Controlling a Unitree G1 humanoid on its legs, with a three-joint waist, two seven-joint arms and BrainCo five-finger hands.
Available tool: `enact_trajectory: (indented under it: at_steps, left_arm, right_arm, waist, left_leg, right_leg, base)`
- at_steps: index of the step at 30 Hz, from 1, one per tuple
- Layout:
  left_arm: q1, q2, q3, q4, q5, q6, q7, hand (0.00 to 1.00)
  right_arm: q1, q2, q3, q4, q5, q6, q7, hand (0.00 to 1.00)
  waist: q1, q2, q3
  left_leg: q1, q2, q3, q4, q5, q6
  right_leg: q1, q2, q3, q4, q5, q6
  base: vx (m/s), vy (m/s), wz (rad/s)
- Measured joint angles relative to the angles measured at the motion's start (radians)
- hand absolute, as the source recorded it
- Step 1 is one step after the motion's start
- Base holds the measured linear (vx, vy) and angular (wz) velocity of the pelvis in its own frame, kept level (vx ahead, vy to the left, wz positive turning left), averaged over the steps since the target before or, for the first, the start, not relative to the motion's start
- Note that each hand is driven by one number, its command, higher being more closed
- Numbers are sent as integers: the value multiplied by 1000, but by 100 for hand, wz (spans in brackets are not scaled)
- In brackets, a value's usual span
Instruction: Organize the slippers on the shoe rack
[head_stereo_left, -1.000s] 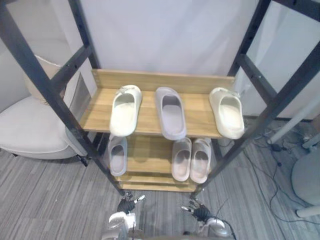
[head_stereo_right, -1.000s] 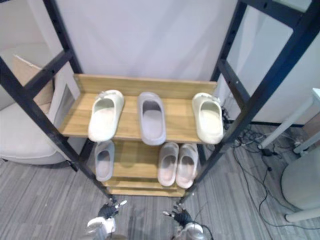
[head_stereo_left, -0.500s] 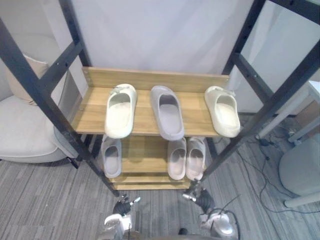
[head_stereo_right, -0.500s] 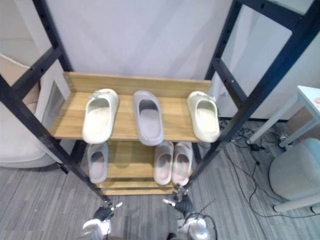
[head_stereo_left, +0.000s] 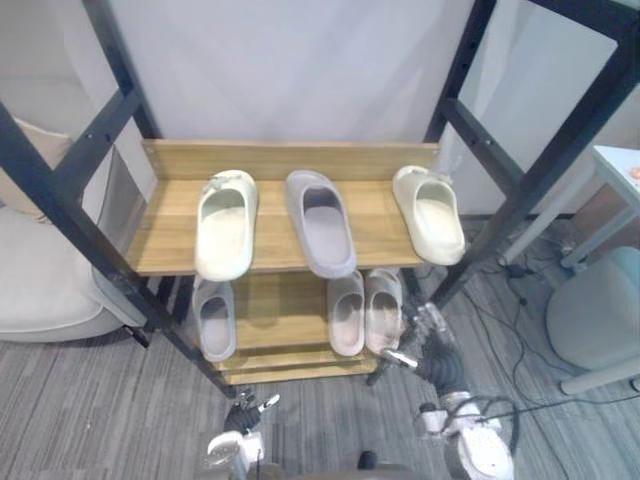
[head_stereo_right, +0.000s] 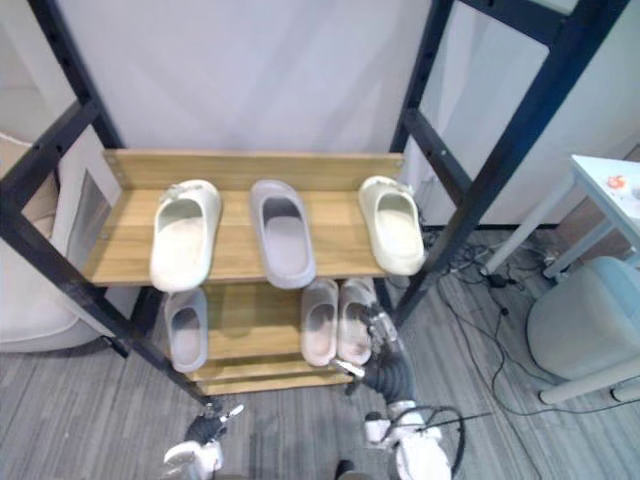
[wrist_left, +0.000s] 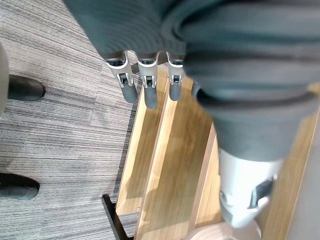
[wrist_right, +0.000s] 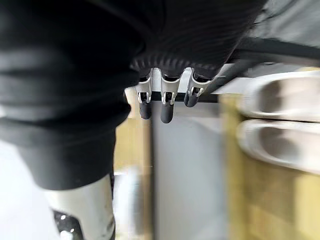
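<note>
Wooden shelves of the shoe rack (head_stereo_left: 290, 160) carry every slipper. On its top shelf a grey slipper (head_stereo_left: 320, 222) lies between a left cream slipper (head_stereo_left: 224, 222) and a right cream slipper (head_stereo_left: 430, 213). On its lower shelf a second grey slipper (head_stereo_left: 214, 318) lies left of a pale pair (head_stereo_left: 346, 312). My right hand (head_stereo_left: 436, 358) hovers by the rack's front right post, fingers straight and loose. My left hand (head_stereo_left: 244, 416) hangs low before the rack, fingers relaxed.

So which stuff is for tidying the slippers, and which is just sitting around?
For the job: rack, left cream slipper, right cream slipper, top grey slipper, lower grey slipper, lower pair, right hand, left hand.

Just sitting around: chair, stool, table.
</note>
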Motion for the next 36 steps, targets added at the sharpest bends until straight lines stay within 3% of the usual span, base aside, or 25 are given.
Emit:
enact_trajectory:
  at_steps: [10,22,36]
  left_arm:
    - [5,11,-25,17,9,-1,-2,0]
    - [16,64,-38,21,37,9,-3,0]
    - [46,95,-39,1,25,33,-6,0]
  right_arm:
    - [-170,-19,22,-14,-38,12,32,0]
    - [-525,-92,19,72,-36,150,59,0]
    - [-782,-97,-109,241,-83,203,-54,0]
  waist:
    - [-11,-2,-5]
    - [-2,-17,-16]
    - [19,-28,-14]
  left_leg:
    - [-18,-27,-30,18,0,0]
    - [-92,-47,-74,75,-10,20]
    - [-125,-53,-95,86,-12,24]
  right_leg:
    - [-6,-20,1,5,5,9]
    - [-37,-47,-19,3,22,25]
    - [-38,-46,-39,-16,28,22]
  base:
    - [-27,25,5]
    - [-8,20,7]
    - [5,-3,4]
